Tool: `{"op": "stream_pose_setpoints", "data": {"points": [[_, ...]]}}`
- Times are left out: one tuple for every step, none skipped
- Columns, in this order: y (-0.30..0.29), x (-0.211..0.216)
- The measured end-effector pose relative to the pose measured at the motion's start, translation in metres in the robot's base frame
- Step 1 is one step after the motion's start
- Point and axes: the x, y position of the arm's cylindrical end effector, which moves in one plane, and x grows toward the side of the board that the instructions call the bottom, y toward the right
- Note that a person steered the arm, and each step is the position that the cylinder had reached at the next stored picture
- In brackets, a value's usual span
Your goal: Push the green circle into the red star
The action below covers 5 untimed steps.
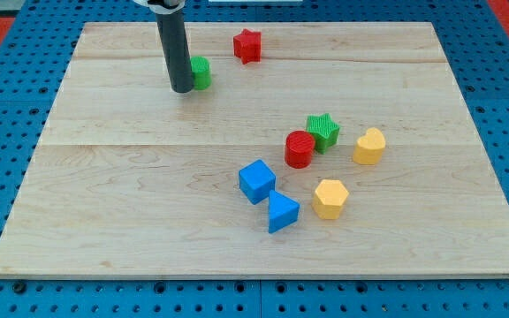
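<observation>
The arm ends in a straight dark rod that comes down almost upright from the view's top edge, leaning only slightly, and my tip [182, 89] rests on the wooden counter [131, 203] in its upper left part. This end effector is a plain rod, with no jaws to spread or press together, and it pinches nothing. The green circle [201, 72] sits just to the right of the tip, touching or nearly touching the rod, which hides the circle's left side. The red star [247, 46] lies up and to the right of the green circle, near it but apart, close to the counter's top edge.

Well apart, toward the view's lower right, a red cylinder [300, 148] touches a green star [323, 132]; a yellow heart-like block [369, 146] lies to their right. Below are a blue cube [256, 181], a blue triangle [282, 212] and a yellow hexagon [330, 198]
</observation>
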Motion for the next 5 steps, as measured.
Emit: {"op": "stream_pose_setpoints", "data": {"points": [[-0.004,0.010],[-0.012,0.006],[0.053,-0.034],[0.092,-0.055],[0.154,-0.028]]}}
